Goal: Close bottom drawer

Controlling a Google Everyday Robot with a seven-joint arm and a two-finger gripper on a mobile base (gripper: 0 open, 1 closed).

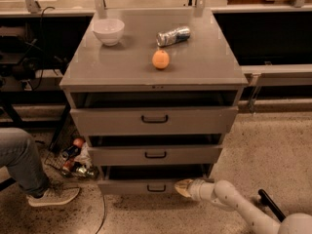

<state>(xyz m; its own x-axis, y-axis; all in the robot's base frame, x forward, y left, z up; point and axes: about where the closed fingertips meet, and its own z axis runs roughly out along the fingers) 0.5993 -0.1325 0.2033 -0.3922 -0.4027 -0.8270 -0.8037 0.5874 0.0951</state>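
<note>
The bottom drawer (141,187) is the lowest of three in the grey metal cabinet (155,72). It has a shallow grey front with a small black pull handle (156,188). It stands only slightly out, with a dark gap above its front. My gripper (181,187) is low at the right end of the drawer front, its pale tip touching the front. The white arm runs back to the lower right.
On the cabinet top are a white bowl (108,30), an orange (160,59) and a lying can (173,36). The top drawer (154,119) and middle drawer (155,154) stand slightly out. A person's leg and shoe (51,195) are at the left. Bottles (74,160) lie by the cabinet's left foot.
</note>
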